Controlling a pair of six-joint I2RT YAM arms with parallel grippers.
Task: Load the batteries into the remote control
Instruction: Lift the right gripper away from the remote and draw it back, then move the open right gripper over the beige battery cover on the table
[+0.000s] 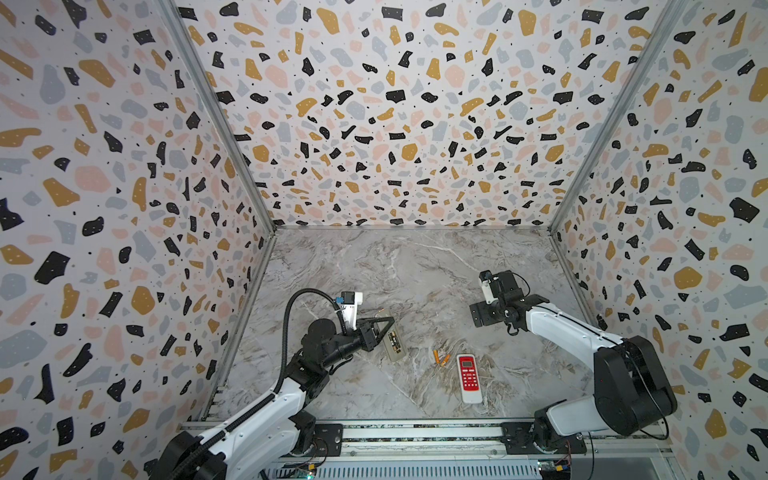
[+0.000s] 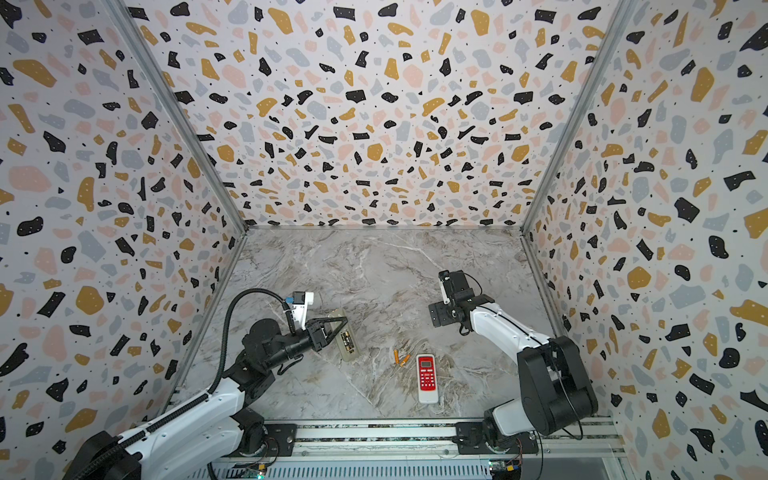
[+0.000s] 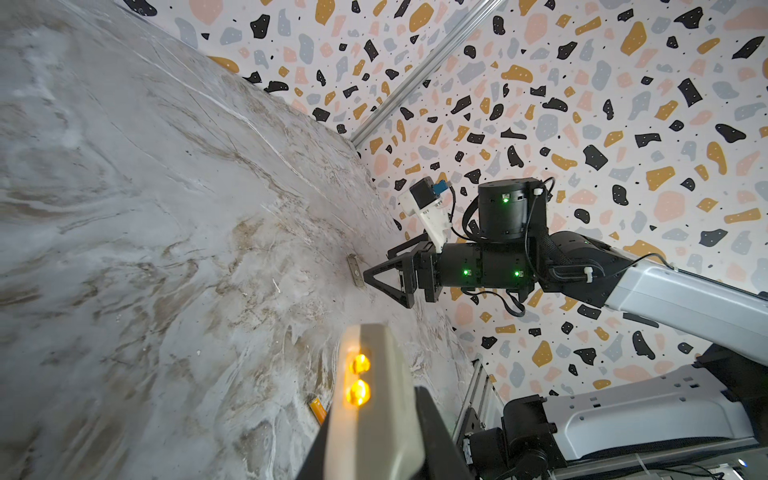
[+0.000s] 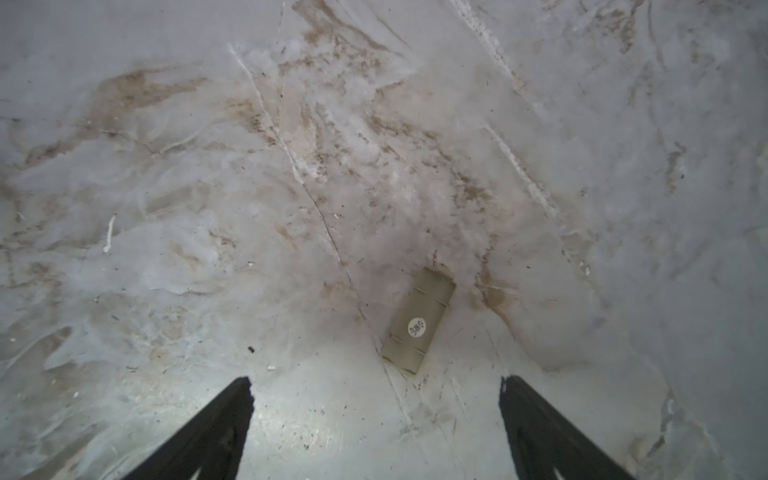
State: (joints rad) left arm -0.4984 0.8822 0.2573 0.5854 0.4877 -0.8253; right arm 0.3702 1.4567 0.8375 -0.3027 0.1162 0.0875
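Observation:
My left gripper [image 1: 387, 328] is shut on a beige remote control [image 1: 395, 347] that is held up off the table at the left, its open back showing. Two black batteries with gold ends [image 1: 394, 341] sit in its open compartment. In the left wrist view that remote [image 3: 374, 399] stands edge-on between the jaws, with two orange glowing spots on it. Two orange batteries [image 1: 439, 357] lie loose on the table in the middle, between the two remotes. My right gripper [image 1: 478, 315] hangs open and empty over the table at the right, above a small beige cover [image 4: 419, 319] with a round sticker.
A red-and-white remote [image 1: 468, 377] lies face-up near the front, just right of the orange batteries. Patterned walls close in the marble table [image 1: 415, 270] on three sides. A metal rail [image 1: 415, 432] runs along the front edge.

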